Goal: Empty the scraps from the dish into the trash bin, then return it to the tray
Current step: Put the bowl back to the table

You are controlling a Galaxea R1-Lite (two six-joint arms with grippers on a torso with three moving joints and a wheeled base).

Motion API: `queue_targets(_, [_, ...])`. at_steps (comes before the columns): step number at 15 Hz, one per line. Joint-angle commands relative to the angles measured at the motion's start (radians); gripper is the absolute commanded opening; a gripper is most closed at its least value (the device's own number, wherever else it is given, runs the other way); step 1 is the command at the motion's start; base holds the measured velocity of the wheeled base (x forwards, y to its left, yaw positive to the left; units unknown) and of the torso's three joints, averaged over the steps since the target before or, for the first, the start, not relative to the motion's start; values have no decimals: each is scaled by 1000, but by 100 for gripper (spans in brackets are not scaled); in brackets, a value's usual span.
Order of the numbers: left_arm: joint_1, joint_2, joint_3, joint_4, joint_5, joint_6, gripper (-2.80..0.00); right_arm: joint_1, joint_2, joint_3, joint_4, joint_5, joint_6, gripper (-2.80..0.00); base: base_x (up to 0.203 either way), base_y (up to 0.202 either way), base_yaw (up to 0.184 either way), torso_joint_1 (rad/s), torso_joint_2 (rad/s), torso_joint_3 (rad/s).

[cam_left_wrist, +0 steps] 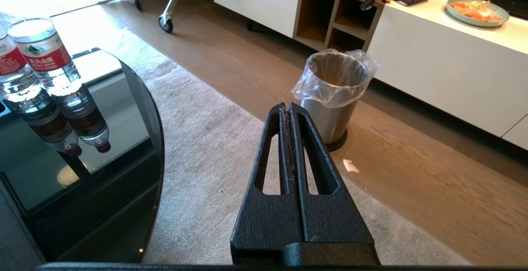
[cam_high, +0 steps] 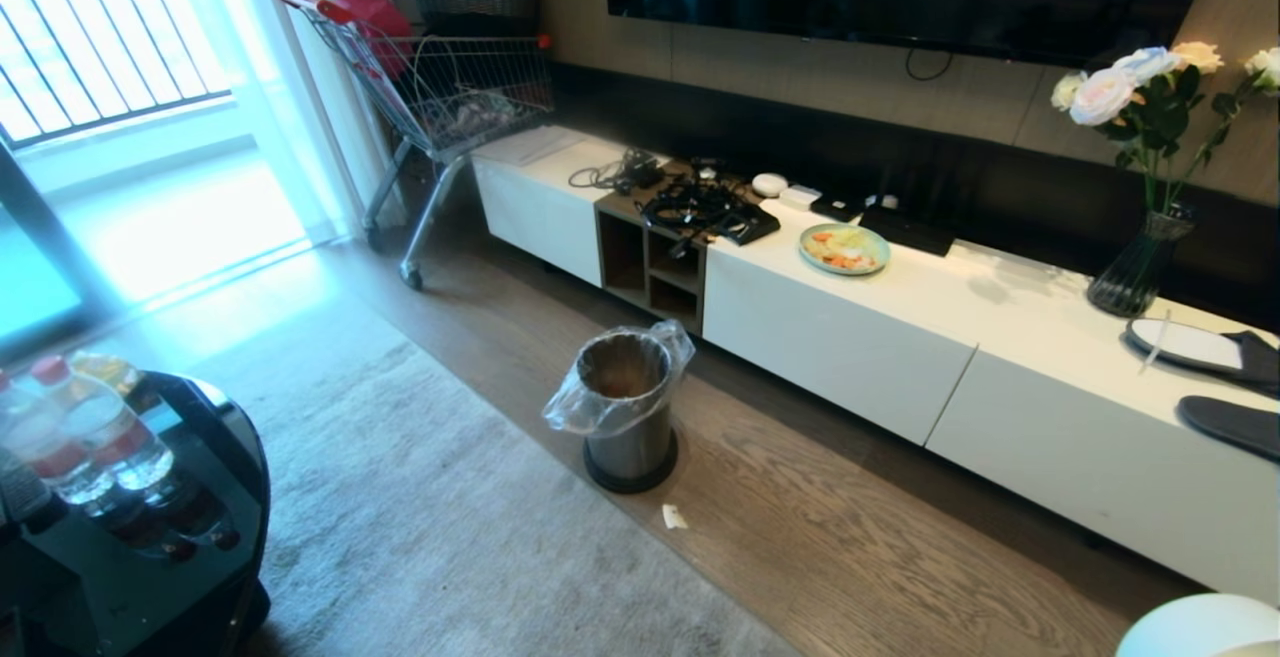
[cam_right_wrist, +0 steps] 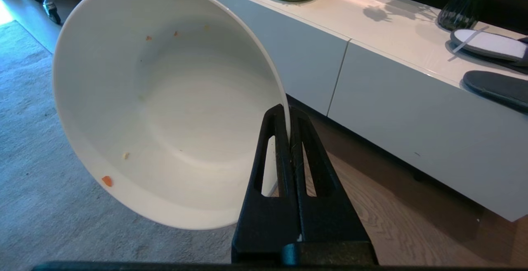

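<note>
Wood flooring (cam_high: 820, 527) and a pale rug (cam_high: 420, 527) run before a long white bench (cam_high: 1000, 357) set under a wall-mounted screen.

The right gripper (cam_right_wrist: 287, 112) has its jaws pinched tight on the rim of the dish (cam_right_wrist: 165, 102), a deep cream-white bowl tipped on its side so that its mouth faces the wrist camera. The rim passes between the two black fingers; the rest of the bowl stands out to one side of them, over the rug's edge. Only a few crumbs of the scraps (cam_right_wrist: 107, 180) cling to its inner wall, orange and pale bits. In the head view just a white curve of the bowl shows at the lower right corner.

The left gripper (cam_left_wrist: 287, 108) is empty, jaws pressed together, hanging above the rug with the trash bin (cam_left_wrist: 332, 97) just beyond its tips.

That steel bin, lined with a clear bag, stands on the wood floor near the bench. On the bench lies a pale green plate (cam_high: 844, 248) carrying food, well apart from the bowl. Water bottles (cam_high: 95, 432) stand on a dark glass table (cam_high: 170, 537) to the robot's left.
</note>
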Motion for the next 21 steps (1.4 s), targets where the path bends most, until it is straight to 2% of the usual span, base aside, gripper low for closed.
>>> queue_targets(1, [0, 0, 0, 0, 1, -1, -280, 1, 1, 0, 0, 1, -1, -280, 0, 0, 0, 0, 0, 0])
queue_targets(8, [0, 0, 0, 0, 1, -1, -280, 0, 1, 0, 0, 1, 1, -280, -1, 0, 11, 0, 1, 0])
queue_targets(21, [0, 0, 0, 0, 1, -1, -280, 0, 1, 0, 0, 1, 2, -280, 0, -7, 165, 3, 4, 5])
